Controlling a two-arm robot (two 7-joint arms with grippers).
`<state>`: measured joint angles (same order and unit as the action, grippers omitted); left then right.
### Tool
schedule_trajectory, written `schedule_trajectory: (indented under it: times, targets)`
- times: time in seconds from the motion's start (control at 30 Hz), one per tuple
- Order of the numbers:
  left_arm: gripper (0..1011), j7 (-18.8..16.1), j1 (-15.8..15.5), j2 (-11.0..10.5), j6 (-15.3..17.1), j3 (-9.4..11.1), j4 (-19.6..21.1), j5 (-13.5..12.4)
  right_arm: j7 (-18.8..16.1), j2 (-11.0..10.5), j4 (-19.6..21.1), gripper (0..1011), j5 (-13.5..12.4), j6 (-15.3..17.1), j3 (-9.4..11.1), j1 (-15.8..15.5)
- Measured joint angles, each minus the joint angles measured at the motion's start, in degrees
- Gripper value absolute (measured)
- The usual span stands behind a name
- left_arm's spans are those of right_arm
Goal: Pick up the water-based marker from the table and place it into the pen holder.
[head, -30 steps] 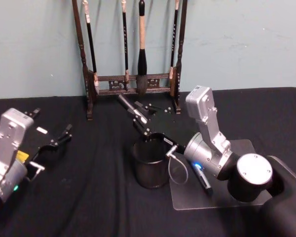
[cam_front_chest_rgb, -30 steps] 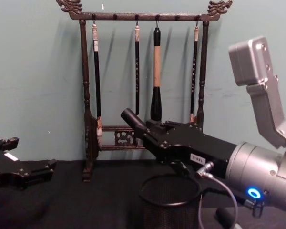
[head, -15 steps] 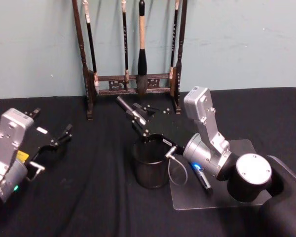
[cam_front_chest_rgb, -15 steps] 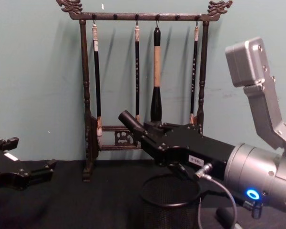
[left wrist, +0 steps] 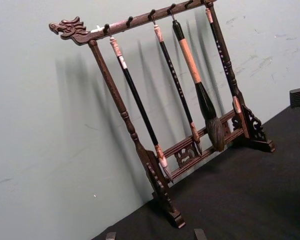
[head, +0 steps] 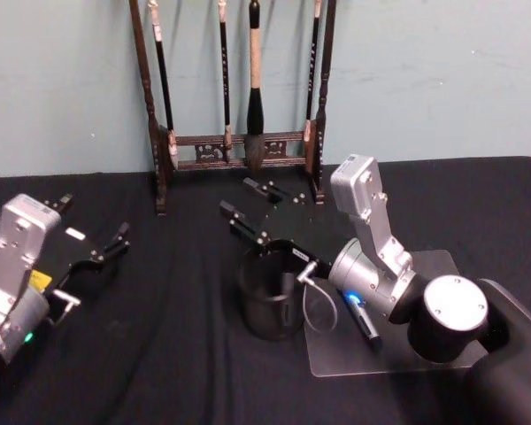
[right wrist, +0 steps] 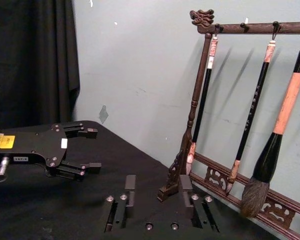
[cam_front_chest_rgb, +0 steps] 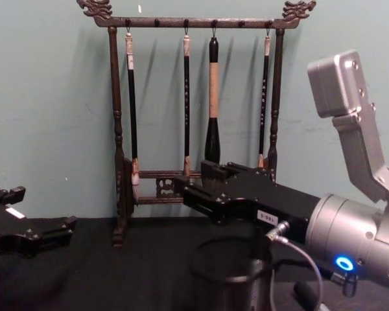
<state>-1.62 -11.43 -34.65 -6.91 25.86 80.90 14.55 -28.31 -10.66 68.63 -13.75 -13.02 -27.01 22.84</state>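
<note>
1. Teal wall, black-clothed table (head: 159, 354): at far left the left gripper (head: 93, 221) sits parked low over the cloth, its claw spread and empty.
2. Behind centre stands the brush rack (head: 221, 139), with four brushes hanging on it.
3. At centre, the holder (head: 261, 314) now has a pale upright shaft against its right inner wall. This is evidently the marker (head: 288, 288), which half a second ago jutted from the right claw above the rim.
4. The right gripper (head: 234, 195) hovers just above and behind the holder, its claw newly spread with nothing between the fingers (right wrist: 130, 190).
5. Right of the holder, another dark pen (head: 363, 323) lies on a clear mat (head: 425, 266) beneath the right arm.
6. The release has been made and the marker appears to be inside the holder, so the placing looks done. What seems left is for the right arm to draw back without clipping the rim.
</note>
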Motion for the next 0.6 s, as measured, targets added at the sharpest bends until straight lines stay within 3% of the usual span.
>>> schedule_trajectory:
  times: [0.1,0.17,0.2,0.3,0.47,0.6]
  targets:
    - [1009,0.0,0.0,0.0,0.0,0.0,0.0,0.0,0.02,0.0,0.0,599,0.0,-0.02,0.0,-0.01]
    - [1009,0.0,0.0,0.0,0.0,0.0,0.0,0.0,0.02,0.0,0.0,625,-0.01,-0.02,0.0,-0.02]
    - [1009,0.0,0.0,0.0,0.0,0.0,0.0,0.0,0.02,0.0,0.0,724,0.0,-0.02,0.0,-0.02]
    - [1009,0.0,0.0,0.0,0.0,0.0,0.0,0.0,0.02,0.0,0.0,762,0.0,-0.02,0.0,-0.02]
    - [1009,0.0,0.0,0.0,0.0,0.0,0.0,0.0,0.02,0.0,0.0,983,-0.01,-0.02,0.0,-0.02]
    - [1009,0.0,0.0,0.0,0.0,0.0,0.01,0.0,0.04,-0.06,0.22,1002,-0.05,0.09,0.02,-0.14]
